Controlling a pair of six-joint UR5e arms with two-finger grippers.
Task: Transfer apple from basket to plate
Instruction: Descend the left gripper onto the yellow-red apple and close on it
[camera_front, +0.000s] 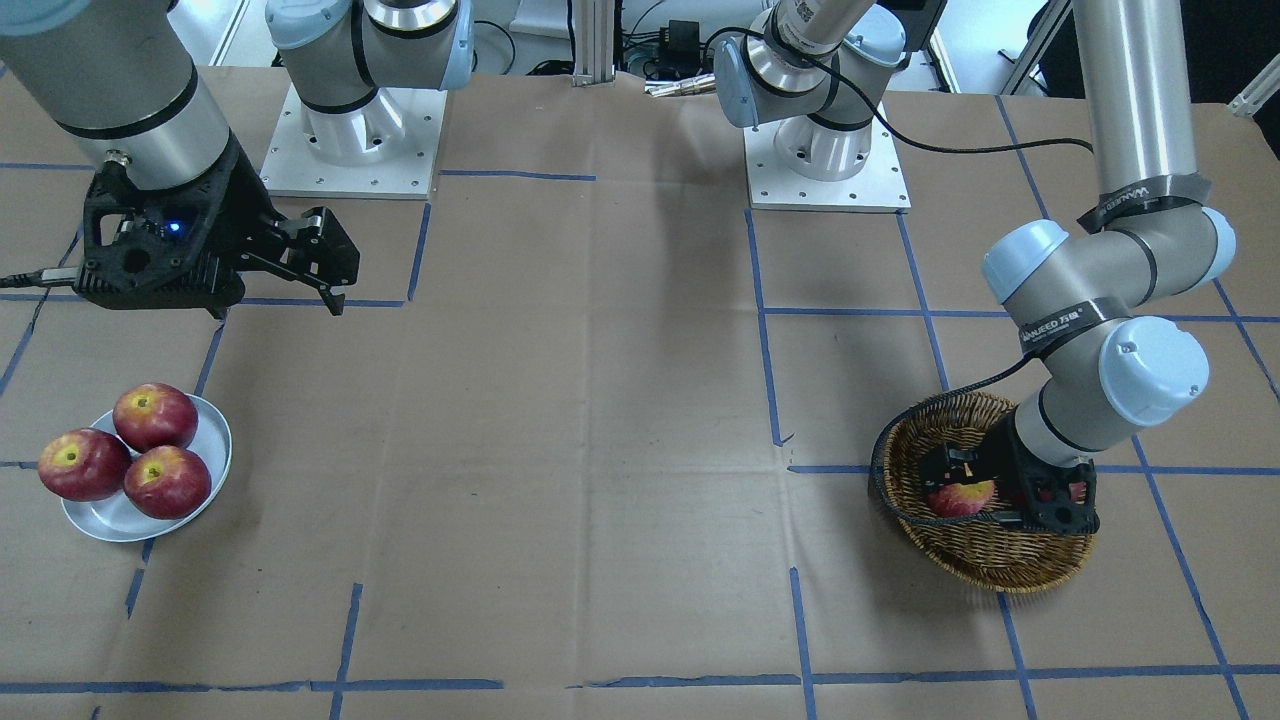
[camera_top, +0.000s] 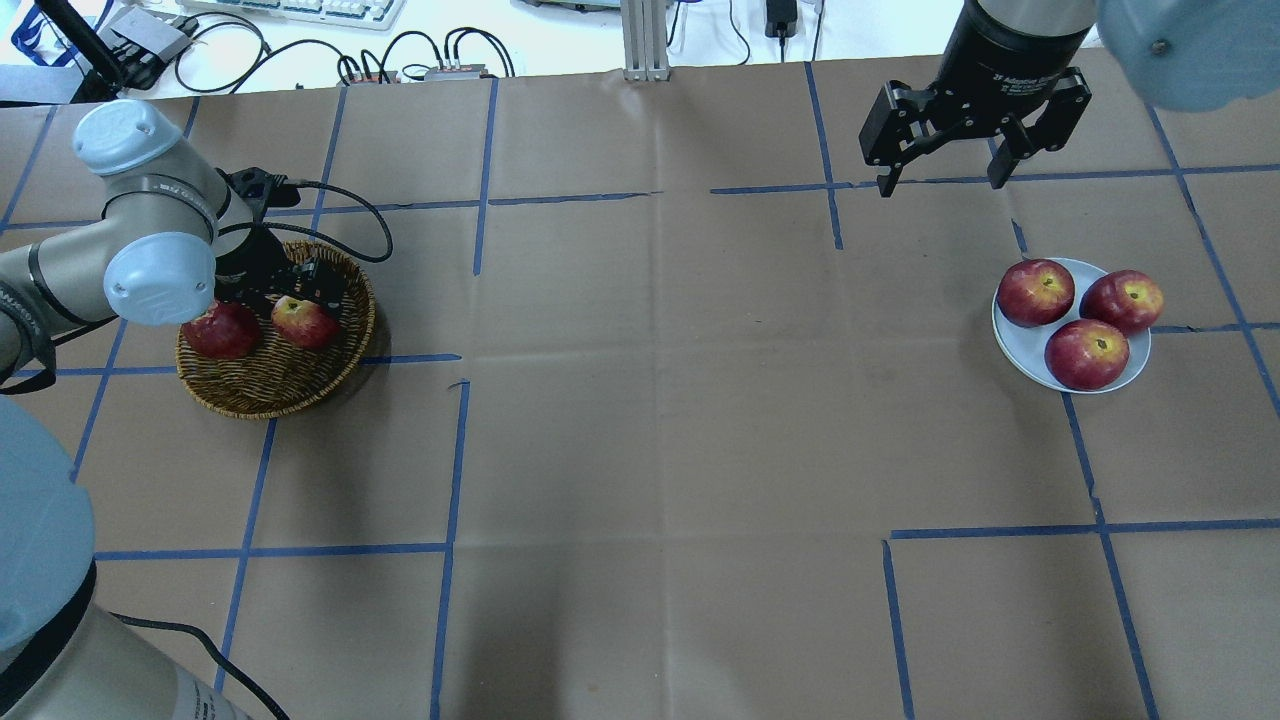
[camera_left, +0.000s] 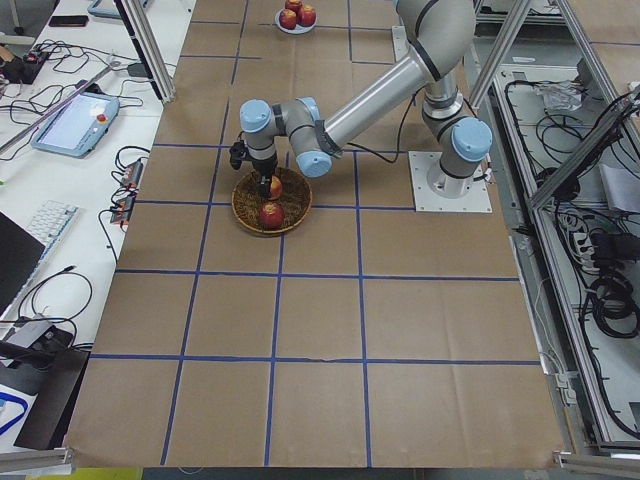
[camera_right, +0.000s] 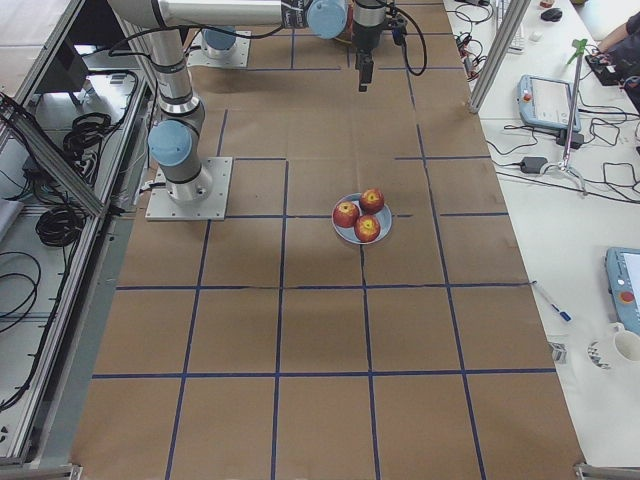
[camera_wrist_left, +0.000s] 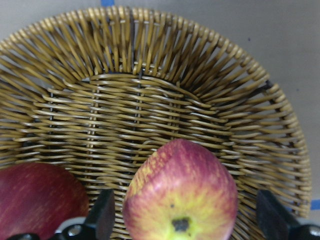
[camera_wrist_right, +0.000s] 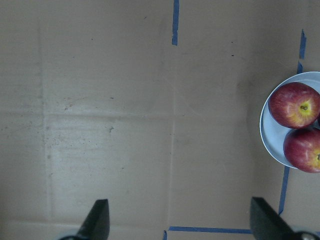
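The apple (camera_top: 303, 320) with the yellow-orange blush lies in the wicker basket (camera_top: 280, 385) at the table's left, and it also shows in the left wrist view (camera_wrist_left: 180, 200). My left gripper (camera_top: 306, 305) is down in the basket, open, with one finger (camera_wrist_left: 102, 220) on each side of this apple and a gap on one side. A darker red apple (camera_top: 222, 330) lies beside it. The pale plate (camera_top: 1008, 338) at the right holds three red apples. My right gripper (camera_top: 940, 185) is open and empty, above the table beside the plate.
The table is covered in brown paper with blue tape lines. A black cable (camera_top: 340, 205) runs from the left wrist over the basket's far rim. The two arm bases (camera_front: 350, 140) stand on the robot's side.
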